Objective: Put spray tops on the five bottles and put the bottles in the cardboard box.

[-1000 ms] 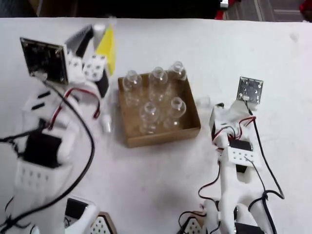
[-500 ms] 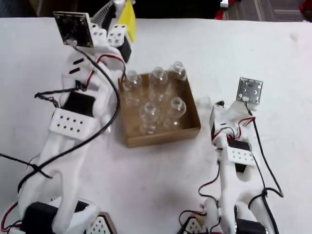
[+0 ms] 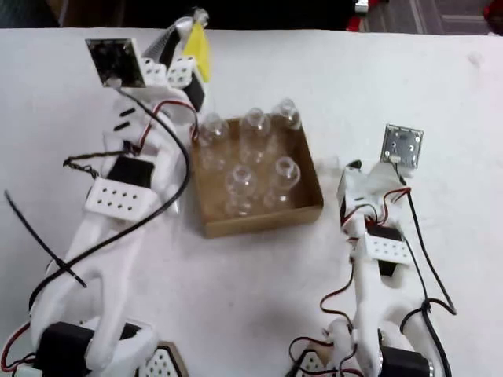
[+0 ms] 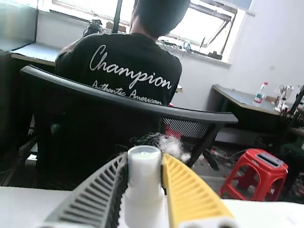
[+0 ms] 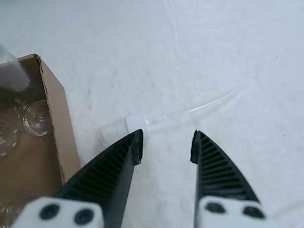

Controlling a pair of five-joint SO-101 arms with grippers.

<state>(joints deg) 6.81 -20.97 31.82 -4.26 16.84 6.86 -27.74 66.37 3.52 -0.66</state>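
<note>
**Q:** Item one, far left?

**A:** My left gripper (image 4: 144, 164), raised above the far edge of the table (image 3: 393, 71). It is closed on one spray top (image 4: 144, 178), which stands upright between the grey finger and the yellow one, with its flat white end showing. Handling, by my estimate: light, hard plastic with smooth sides. The grip sits on the round body, which is the right place for it.

**Q:** Item two, centre?

**A:** One cardboard box (image 3: 259, 218), open at the top. Five clear bottles (image 3: 240, 182) stand upright inside, three along the far wall and two nearer me. The necks look bare, so no tops are fitted yet. The bottles are likely light and easy to tip. I cannot tell whether they are glass or plastic, so I will treat them as fragile and press the tops down gently.

**Q:** Item three, right?

**A:** My right gripper (image 5: 166, 142), part open and holding nothing. It hangs low over the table, just beside the box's right wall. A second spray top (image 5: 114, 130) lies on its side there, with its dip tube (image 5: 199, 107) pointing away from the box.

**Q:** Where would you take hold of it?

**A:** At the collar (image 5: 135, 122). The tube looks thin and bendy, and I judge it would flex or slip out of a pinch.
</note>
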